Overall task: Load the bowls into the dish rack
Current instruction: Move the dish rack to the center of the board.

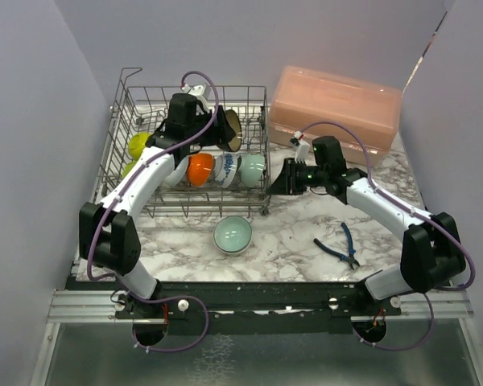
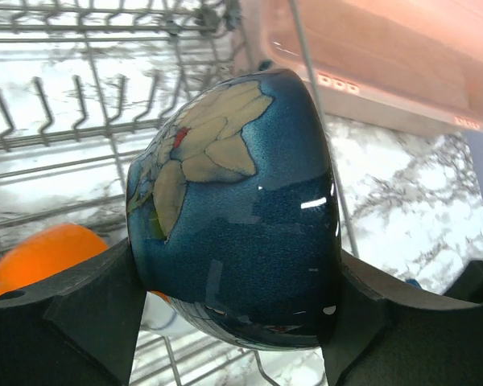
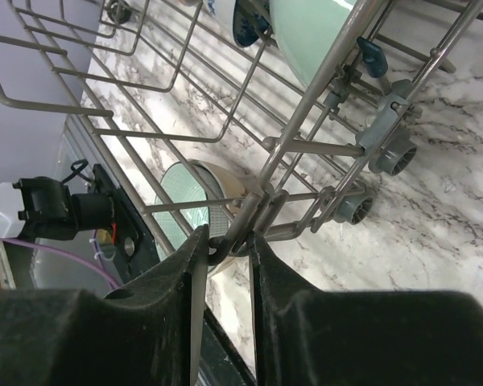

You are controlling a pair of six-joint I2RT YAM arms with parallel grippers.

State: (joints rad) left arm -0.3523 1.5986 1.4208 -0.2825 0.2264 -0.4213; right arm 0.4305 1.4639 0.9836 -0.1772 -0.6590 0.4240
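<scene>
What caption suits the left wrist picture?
Left end effector gripping a glossy dark blue flower-painted bowl over the grey wire dish rack, a round orange bowl inside it.

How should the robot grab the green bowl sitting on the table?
Probably by its rim, from straight above, one finger inside and one outside. The green bowl sits upright, mouth open upward, with nothing over it.

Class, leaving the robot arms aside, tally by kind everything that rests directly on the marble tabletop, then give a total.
Dish rack: 1
Pink lidded box: 1
Pale teal bowl: 1
Blue-handled pliers: 1
Total: 4
</scene>
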